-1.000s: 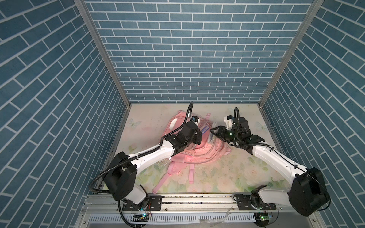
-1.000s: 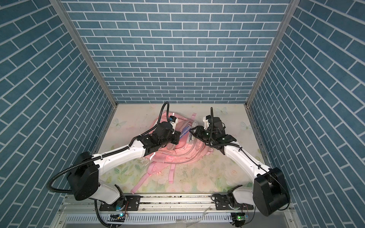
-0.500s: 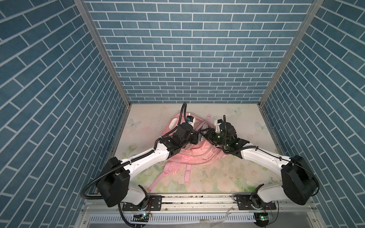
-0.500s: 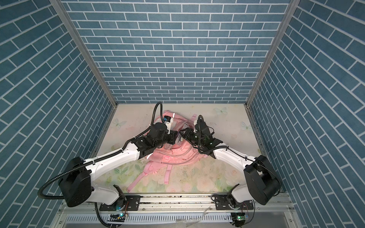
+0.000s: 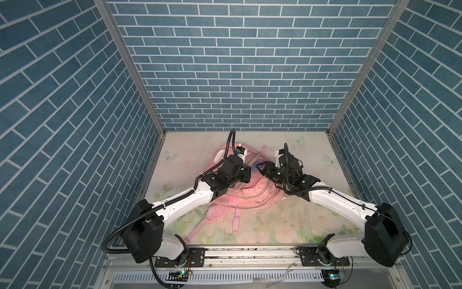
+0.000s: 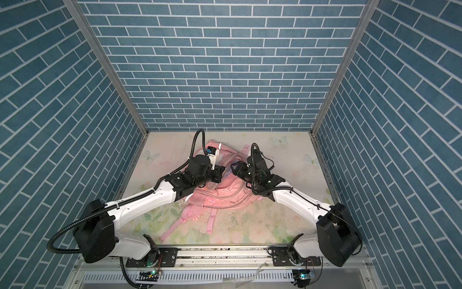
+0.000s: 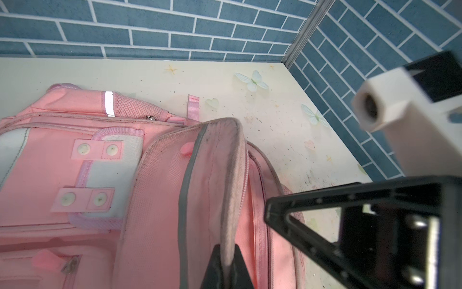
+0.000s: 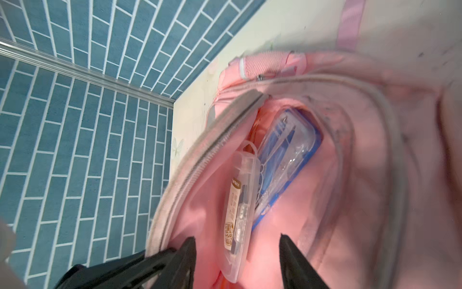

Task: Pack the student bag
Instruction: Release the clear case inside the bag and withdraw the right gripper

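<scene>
Two claws are meeting at the open top of the student bag (image 5: 250, 195).
The student bag is lying flat on the flowery table (image 5: 275, 220), with its straps trailing out toward the arms' bases. The left claw (image 7: 226, 252) is squeezing tight on the grey rim (image 7: 232, 175) of the bag's opening and is holding it up. The right claw (image 8: 237, 240) is hanging at the opening with its fingers (image 8: 183, 260) standing apart, and it is gripping nothing. Inside the bag a clear case (image 8: 241, 200) is lying between those fingers without touching them. A blue case (image 8: 295, 160) with a see-through lid is lying right beside it, deeper in the bag.
</scene>
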Robot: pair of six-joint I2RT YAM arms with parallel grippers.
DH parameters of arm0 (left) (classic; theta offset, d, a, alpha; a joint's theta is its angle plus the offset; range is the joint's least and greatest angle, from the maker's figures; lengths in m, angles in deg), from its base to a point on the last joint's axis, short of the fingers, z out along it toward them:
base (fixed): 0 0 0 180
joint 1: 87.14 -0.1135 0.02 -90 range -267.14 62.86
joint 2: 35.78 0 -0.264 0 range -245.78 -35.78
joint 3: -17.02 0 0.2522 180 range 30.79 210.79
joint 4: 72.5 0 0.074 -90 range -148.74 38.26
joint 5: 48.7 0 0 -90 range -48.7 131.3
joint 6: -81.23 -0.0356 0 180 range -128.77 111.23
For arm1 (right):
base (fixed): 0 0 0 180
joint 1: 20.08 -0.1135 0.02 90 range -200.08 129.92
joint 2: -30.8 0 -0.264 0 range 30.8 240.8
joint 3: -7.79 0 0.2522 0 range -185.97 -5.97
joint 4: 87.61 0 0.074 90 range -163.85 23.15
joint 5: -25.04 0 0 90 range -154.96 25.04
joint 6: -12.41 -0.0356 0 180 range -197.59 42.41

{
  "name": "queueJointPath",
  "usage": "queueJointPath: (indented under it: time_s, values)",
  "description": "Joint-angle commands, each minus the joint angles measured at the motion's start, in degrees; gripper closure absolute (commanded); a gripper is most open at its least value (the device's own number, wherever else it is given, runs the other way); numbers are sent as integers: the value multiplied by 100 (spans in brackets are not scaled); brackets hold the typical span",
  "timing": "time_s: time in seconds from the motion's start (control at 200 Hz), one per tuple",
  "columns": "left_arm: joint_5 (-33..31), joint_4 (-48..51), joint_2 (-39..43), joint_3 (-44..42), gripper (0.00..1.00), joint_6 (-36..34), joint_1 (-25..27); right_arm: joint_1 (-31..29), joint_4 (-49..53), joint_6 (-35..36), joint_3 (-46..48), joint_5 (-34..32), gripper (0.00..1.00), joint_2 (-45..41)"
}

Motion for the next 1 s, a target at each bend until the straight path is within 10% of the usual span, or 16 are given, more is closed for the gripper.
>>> queueJointPath:
  time_s: [0.0, 0.425, 0.675, 0.995]
  values:
    - [71, -670, 137, 54, 91, 122, 107, 100, 800, 834, -207, -658, 44, -344]
    - [-420, -205, 337, -114, 35, -1184, 490, 861, 1488, 1261, 701, 922, 45, -585]
    - [-580, 388, 1181, -616, 30, -2658, 84, 778, 753, 1160, 865, 1926, 49, -97]
    - [560, -116, 2023, -1953, 30, -4563, -352, 1028, 544, 1500, 795, 2348, 87, 504]
